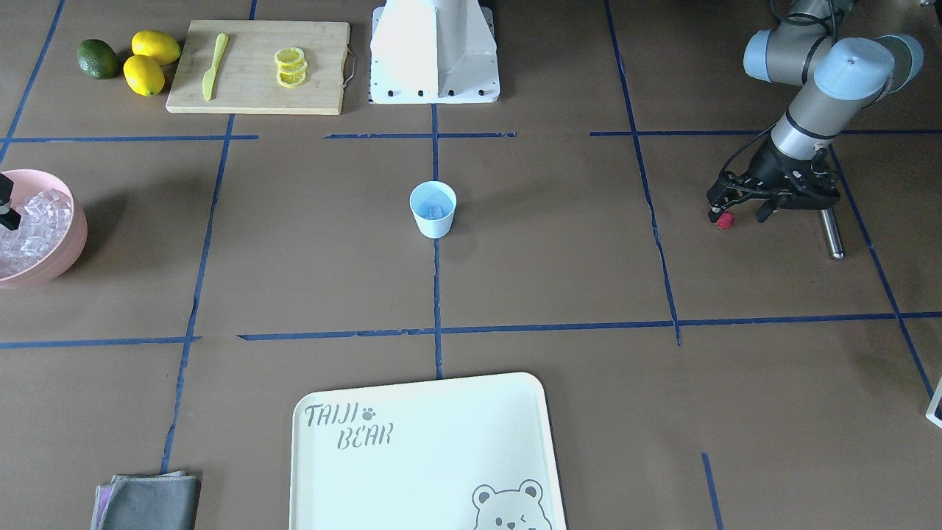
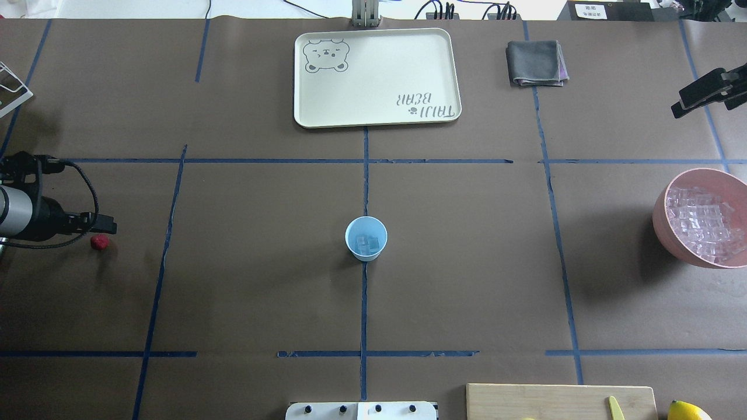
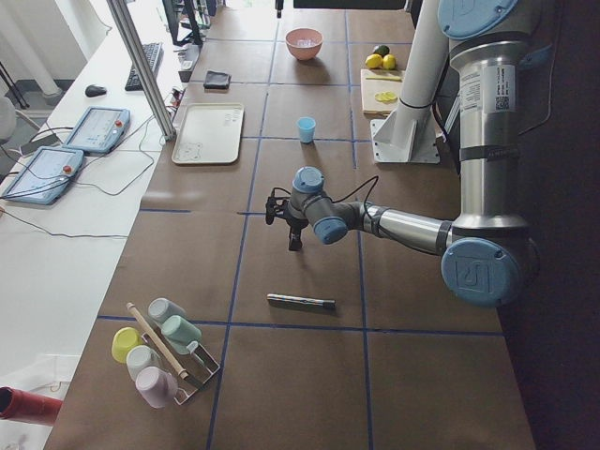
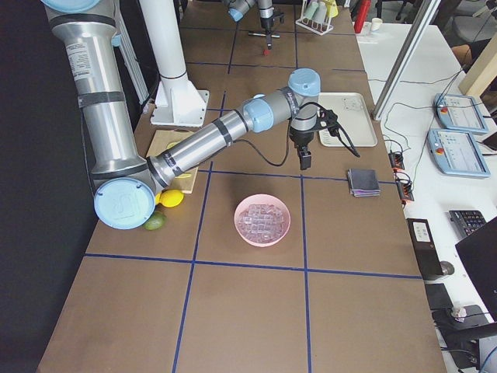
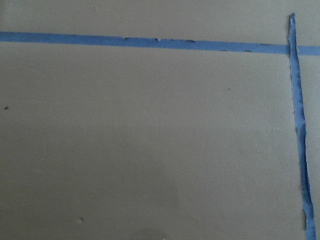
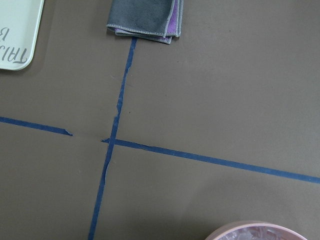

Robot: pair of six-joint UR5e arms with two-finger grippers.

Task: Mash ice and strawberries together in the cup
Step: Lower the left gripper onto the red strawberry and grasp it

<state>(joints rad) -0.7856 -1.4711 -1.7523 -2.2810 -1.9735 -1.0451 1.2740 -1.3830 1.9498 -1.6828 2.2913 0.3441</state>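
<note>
The left gripper (image 1: 737, 216) hangs low over the table at the robot's left end. Its 2 fingers are spread wide with nothing in them. The strawberry (image 1: 726, 221) lies on the brown paper between them, but close against 1 finger and well off from the other. The cup (image 1: 433, 210) stands upright at the middle of the table, well apart from the berry, with a few cubes of ice (image 2: 366, 241) already in its bottom.

To my eye the job right now is to pick that berry up cleanly. I'd want the gripper shifted sideways first, so the berry sits midway between the fingers. As it stands, the near finger would likely nudge it, and a small round thing like that looks apt to roll away. Then come down until the tips are nearly on the paper, and close slowly and lightly so the berry isn't squashed or popped out.

A shiny metal rod (image 1: 831, 232) lies just beside the gripper and is best left unbumped.

The right gripper (image 2: 680, 107) hangs near the pink bowl (image 2: 662, 227) of cubes, and its fingers stand wide open.
</note>
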